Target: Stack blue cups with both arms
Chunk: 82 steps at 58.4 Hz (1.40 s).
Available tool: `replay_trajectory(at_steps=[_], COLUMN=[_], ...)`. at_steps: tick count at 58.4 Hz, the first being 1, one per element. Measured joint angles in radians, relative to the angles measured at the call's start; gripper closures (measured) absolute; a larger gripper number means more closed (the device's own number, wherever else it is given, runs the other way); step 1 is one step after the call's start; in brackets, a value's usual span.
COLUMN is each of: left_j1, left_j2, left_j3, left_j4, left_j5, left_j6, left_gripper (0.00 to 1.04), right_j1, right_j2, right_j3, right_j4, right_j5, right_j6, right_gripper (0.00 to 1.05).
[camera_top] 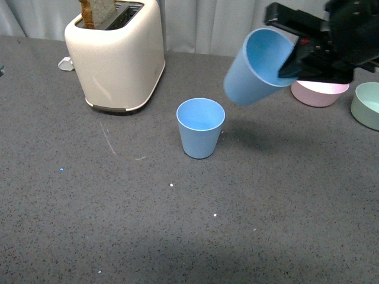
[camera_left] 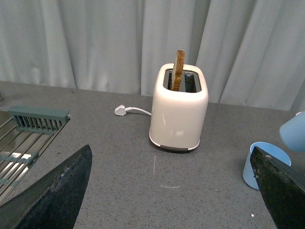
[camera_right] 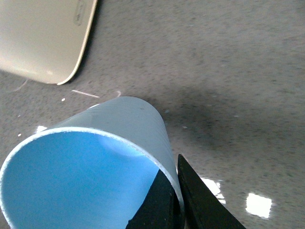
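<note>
One blue cup (camera_top: 201, 127) stands upright on the grey table near its middle; it also shows in the left wrist view (camera_left: 263, 164), partly behind a finger. My right gripper (camera_top: 296, 56) is shut on the rim of the second blue cup (camera_top: 254, 70) and holds it tilted in the air, up and to the right of the standing cup. In the right wrist view the held cup (camera_right: 95, 176) fills the lower left, its rim pinched between the fingers (camera_right: 200, 200). My left gripper (camera_left: 174, 191) is open and empty, high over the table, left of the standing cup; it is out of the front view.
A cream toaster (camera_top: 115, 56) with toast stands at the back left, its plug (camera_left: 121, 110) beside it. A pink bowl (camera_top: 320, 92) and a pale green bowl (camera_top: 368, 105) sit at the right. A dish rack (camera_left: 24, 138) lies at the far left.
</note>
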Motion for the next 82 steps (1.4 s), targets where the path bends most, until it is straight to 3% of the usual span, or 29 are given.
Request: replay_trajectory(at_steps=[28,38,51,52,57,59,66,77,82], left_j1=[0.0,0.0,0.0,0.0,0.0,0.0,0.0,0.0,0.0], left_j2=[0.0,0.0,0.0,0.0,0.0,0.0,0.0,0.0,0.0], left_j3=[0.0,0.0,0.0,0.0,0.0,0.0,0.0,0.0,0.0], left_j4=[0.0,0.0,0.0,0.0,0.0,0.0,0.0,0.0,0.0], left_j5=[0.0,0.0,0.0,0.0,0.001,0.001,-0.001,0.0,0.0], left_j6=[0.0,0.0,0.0,0.0,0.0,0.0,0.0,0.0,0.0], left_gripper=[0.07,0.07,0.07,0.07,0.07,0.07,0.07,0.07,0.07], right_j1=[0.078,0.076,0.053,0.053,0.052,0.043,-0.008,-0.08,-0.105], right_j2=[0.117,0.102,-0.003,-0.013,-0.06,-0.086,-0.182,-0.348,-0.4], right_j3=[0.092,0.086,-0.014,-0.034,-0.184,-0.283,-0.501,-0.711,-0.783], right_j4=[-0.016,0.048,0.145,0.183,0.545,0.757,1.119,1.22,1.22], right_j5=[0.046,0.061,0.068,0.104,0.35,0.451,0.491,0.43,0.401], right_j6=[0.016,0.02,0.023,0.01,-0.108,-0.177,-0.274,-0.319,-0.327], right_gripper=[1.04,0.68,0.34,0.32,0.43,0.5,0.69,1.02,1.04])
